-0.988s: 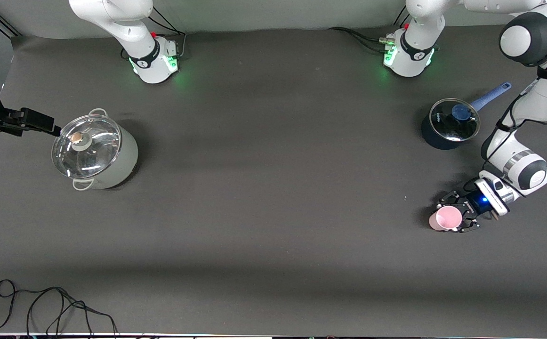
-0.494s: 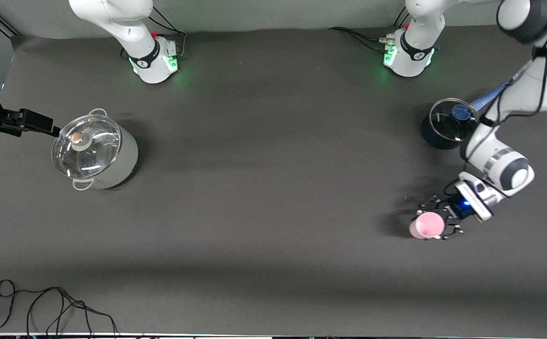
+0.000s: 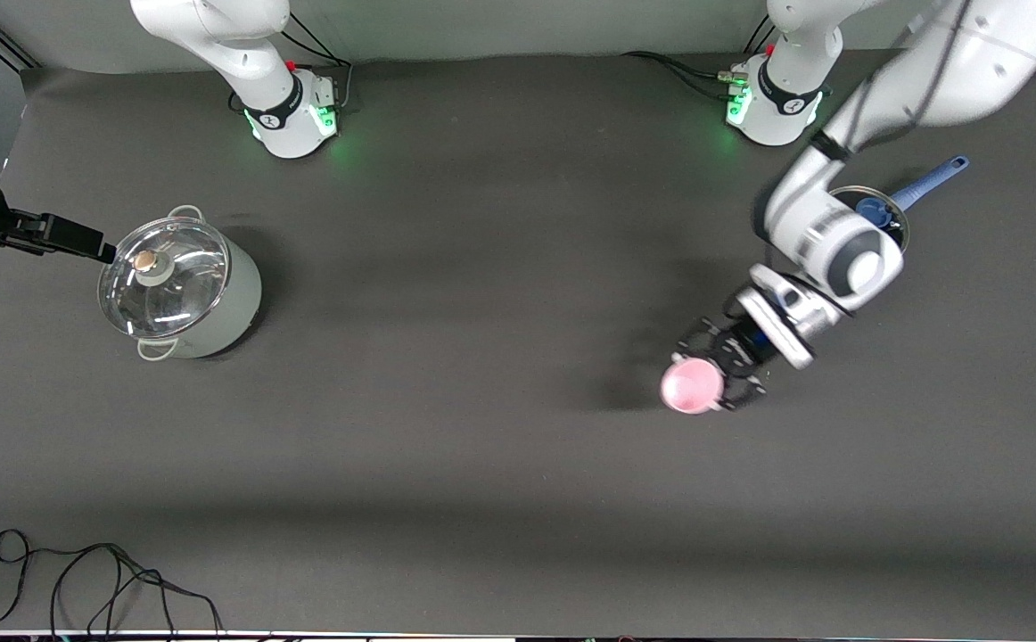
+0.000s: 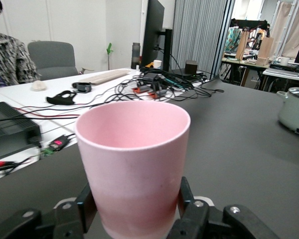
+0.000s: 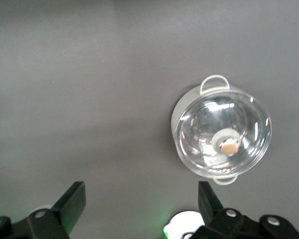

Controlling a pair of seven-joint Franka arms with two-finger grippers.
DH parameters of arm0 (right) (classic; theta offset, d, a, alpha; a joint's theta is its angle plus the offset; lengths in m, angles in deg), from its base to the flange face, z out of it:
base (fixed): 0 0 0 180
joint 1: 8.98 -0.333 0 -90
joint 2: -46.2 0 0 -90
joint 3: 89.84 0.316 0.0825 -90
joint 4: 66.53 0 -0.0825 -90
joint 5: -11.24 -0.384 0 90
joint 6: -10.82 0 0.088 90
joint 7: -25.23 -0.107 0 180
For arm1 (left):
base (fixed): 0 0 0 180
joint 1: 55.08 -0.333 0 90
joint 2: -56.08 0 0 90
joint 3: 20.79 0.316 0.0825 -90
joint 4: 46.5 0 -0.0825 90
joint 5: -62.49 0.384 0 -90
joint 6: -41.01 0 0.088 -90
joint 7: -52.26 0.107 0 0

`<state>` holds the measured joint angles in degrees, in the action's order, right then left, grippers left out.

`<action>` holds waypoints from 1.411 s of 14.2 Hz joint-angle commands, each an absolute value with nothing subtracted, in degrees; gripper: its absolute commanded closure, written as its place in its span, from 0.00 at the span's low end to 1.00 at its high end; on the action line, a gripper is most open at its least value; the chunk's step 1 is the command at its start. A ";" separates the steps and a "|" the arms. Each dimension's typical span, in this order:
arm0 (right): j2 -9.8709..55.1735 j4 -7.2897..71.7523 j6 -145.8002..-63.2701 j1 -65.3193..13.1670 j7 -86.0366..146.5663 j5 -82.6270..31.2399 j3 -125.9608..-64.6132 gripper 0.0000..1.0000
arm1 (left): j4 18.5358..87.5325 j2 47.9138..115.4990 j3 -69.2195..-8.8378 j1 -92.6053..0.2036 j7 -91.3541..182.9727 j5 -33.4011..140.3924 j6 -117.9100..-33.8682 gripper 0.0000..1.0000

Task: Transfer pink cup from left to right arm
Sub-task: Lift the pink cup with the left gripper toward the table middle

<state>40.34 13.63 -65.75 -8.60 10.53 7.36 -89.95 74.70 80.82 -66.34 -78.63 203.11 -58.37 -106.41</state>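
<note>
The pink cup (image 3: 692, 389) is upright between the fingers of my left gripper (image 3: 712, 370), which is shut on its lower part and holds it in the air over the bare mat, toward the left arm's end of the table. In the left wrist view the pink cup (image 4: 134, 159) fills the middle, with a black finger (image 4: 85, 206) pressed to each side of it in my left gripper (image 4: 134, 199). My right gripper (image 3: 81, 241) hangs high beside the grey pot, at the right arm's end. In the right wrist view my right gripper (image 5: 142, 191) is wide open and empty.
A light-grey pot with a glass lid (image 3: 179, 285) stands at the right arm's end; it also shows in the right wrist view (image 5: 222, 132). A dark blue saucepan (image 3: 879, 218) with a glass lid and a blue handle is partly hidden by the left arm. A black cable (image 3: 81, 580) lies near the front edge.
My left gripper has carried the pink cup toward the table's middle and away from the front camera, with its shadow ahead of it on the mat. My right gripper has barely moved.
</note>
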 commanded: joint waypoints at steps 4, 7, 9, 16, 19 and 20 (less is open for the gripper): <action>40.84 12.49 -63.53 -10.11 -11.64 -2.36 -89.66 0.00 | 74.70 73.23 -82.29 -79.25 200.46 -69.17 -118.67 0.43; 41.72 10.91 -63.10 -12.66 -24.21 -7.46 -89.57 0.00 | 67.17 71.55 -88.11 -76.89 190.80 -69.09 -129.02 0.43; 41.72 9.07 -62.74 -15.12 -32.65 -10.45 -89.57 0.00 | 62.85 71.55 -88.12 -72.85 188.77 -69.08 -135.27 0.42; 40.93 5.28 -63.35 -28.82 -50.25 -12.84 -89.66 0.02 | 59.32 71.47 -88.20 -68.61 185.86 -69.00 -140.66 0.42; 39.53 5.10 -64.41 -30.95 -52.81 -13.10 -89.57 0.02 | 59.05 71.64 -88.12 -68.52 185.85 -69.00 -140.75 0.42; 38.74 5.02 -65.46 -32.69 -52.81 -12.84 -89.49 0.02 | 59.05 71.64 -88.12 -68.52 185.85 -69.00 -140.75 0.42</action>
